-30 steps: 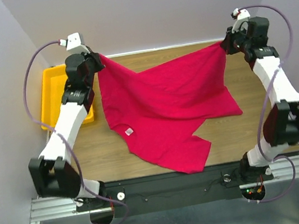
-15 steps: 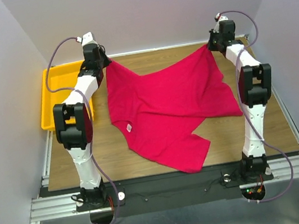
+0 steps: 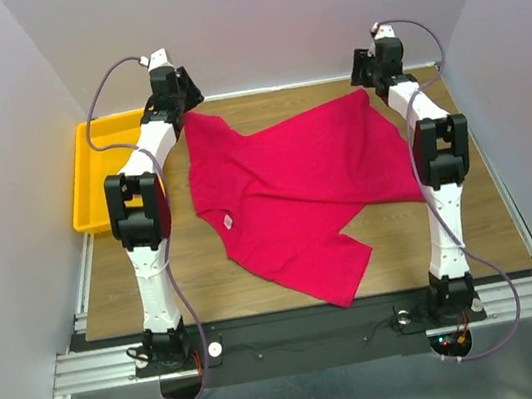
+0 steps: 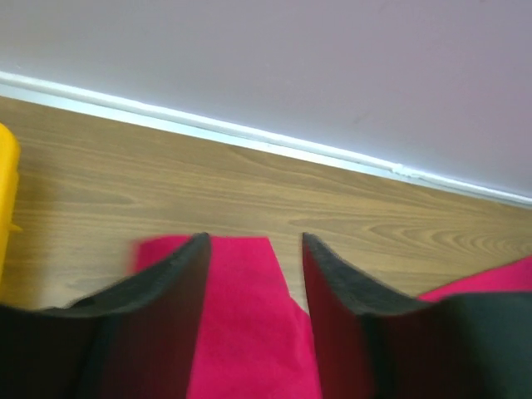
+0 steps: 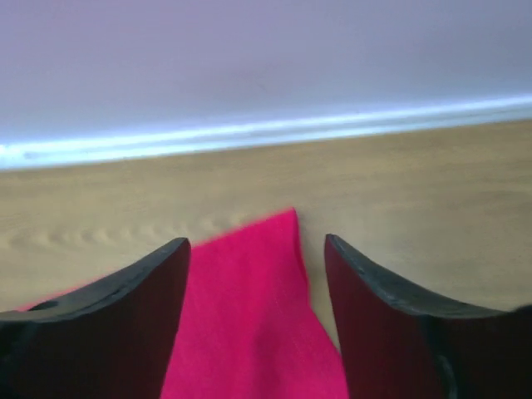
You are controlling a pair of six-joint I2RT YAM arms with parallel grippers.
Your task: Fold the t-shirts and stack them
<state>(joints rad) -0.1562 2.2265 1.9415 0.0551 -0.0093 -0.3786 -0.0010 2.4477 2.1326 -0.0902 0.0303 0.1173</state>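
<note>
At 9 o'clock on the table (image 3: 156, 273) sits a yellow tray (image 3: 91, 182). Just to its right, at 11 o'clock, the left gripper (image 4: 253, 243) reaches to the far edge. Its jaws are spread, and one corner of the crimson t-shirt (image 3: 293, 180) lies on the wood below the gap between them, pinched by neither finger. The shirt lies unfolded across the middle of the table. Its far edge runs 9-to-3 from one gripper to the other, and the rest trails back toward 6 o'clock, where a flap doubles over itself. The white neck label (image 3: 228, 223) shows on the left-hand side. At 1 o'clock the right gripper (image 5: 258, 243) mirrors the left: jaws parted, a red corner below them. Each arm is thus nearest its own corner, with the cloth running from the jaws back toward the bases, but a grip would mean coming down before closing. The pads are clear of the fabric. The overhead view hides the fingertips behind the wrists, and the right wrist view is blurred.
</note>
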